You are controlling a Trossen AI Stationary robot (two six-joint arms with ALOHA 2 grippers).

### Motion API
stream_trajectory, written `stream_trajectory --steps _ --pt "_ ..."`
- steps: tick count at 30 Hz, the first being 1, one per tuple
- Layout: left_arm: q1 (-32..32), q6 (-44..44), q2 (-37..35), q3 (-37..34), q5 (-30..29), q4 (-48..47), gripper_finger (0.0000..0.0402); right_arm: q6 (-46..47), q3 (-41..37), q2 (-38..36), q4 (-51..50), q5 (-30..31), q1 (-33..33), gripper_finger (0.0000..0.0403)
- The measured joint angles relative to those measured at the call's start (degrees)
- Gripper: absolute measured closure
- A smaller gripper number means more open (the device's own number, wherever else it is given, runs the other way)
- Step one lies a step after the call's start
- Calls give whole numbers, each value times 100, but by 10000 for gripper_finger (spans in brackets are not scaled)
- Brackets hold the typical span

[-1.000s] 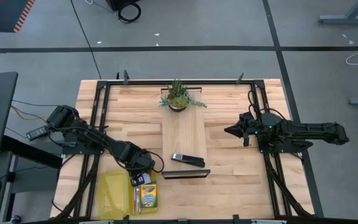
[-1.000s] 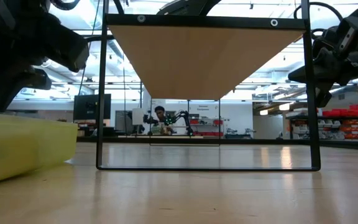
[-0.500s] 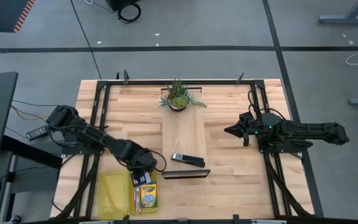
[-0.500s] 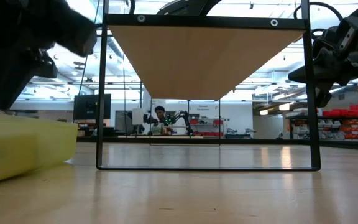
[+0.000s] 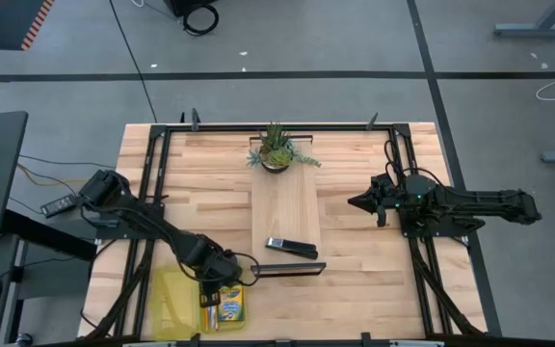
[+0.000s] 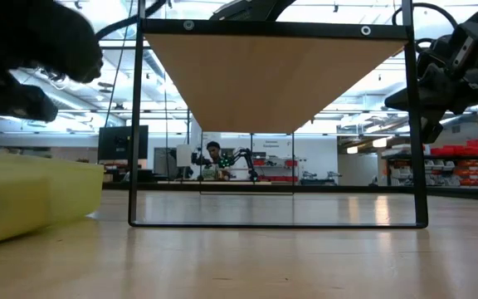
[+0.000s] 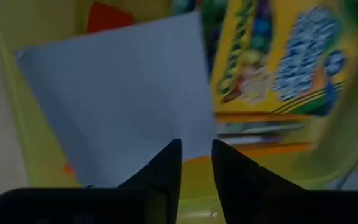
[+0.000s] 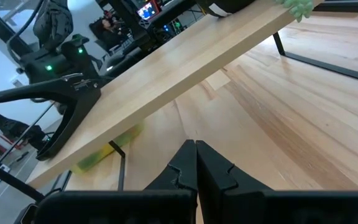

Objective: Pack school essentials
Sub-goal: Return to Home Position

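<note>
My left gripper [image 5: 212, 287] hangs over the yellow tray [image 5: 173, 299] at the table's near left, fingers pointing down. In the left wrist view its fingertips [image 7: 196, 152] stand a narrow gap apart over the near edge of the pale blue-white note pad [image 7: 117, 99]. The pad lies tilted on things in the tray. Beside it are the yellow-green crayon box [image 7: 278, 56] [image 5: 229, 306] and an orange pen [image 7: 260, 149]. A red piece [image 7: 107, 15] shows past the pad's far edge. My right gripper [image 5: 353, 202] [image 8: 196, 149] waits shut above the table's right half. My left gripper: both fingers show in front of the note pad's near edge [image 7: 194, 134], coming from above. I cannot tell whether they touch it. The pad shows face-on, not pinched between them.
A wooden board [image 5: 285, 217] on a black frame [image 6: 135, 124] stands at the table's centre, with a potted plant [image 5: 276, 149] at its far end and a black stapler-like bar [image 5: 291, 248] near its front. The yellow tray's wall [image 6: 23, 195] fills the low view's left.
My left gripper has moved a little toward the table's near left, from the tray's far right corner to over the tray's inside. In the low view it shifted left. The right arm has kept still.
</note>
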Motion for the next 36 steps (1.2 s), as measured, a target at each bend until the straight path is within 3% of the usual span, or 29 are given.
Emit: stream_trajectory --steps 8,19,25,29,36 --pt "98 179 163 0 -369 -636 328 1 0 2 -3 0 0 397" --pt "196 137 -183 107 -236 -861 348 1 0 2 -7 0 1 397" --pt "269 291 -847 96 -875 -1201 342 1 0 1 -7 0 0 397" --pt "452 306 -1269 63 -1448 -1554 361 0 0 2 -9 0 0 397" --pt "747 259 -2163 -890 -1532 -1535 396 1 0 7 -9 0 0 397"
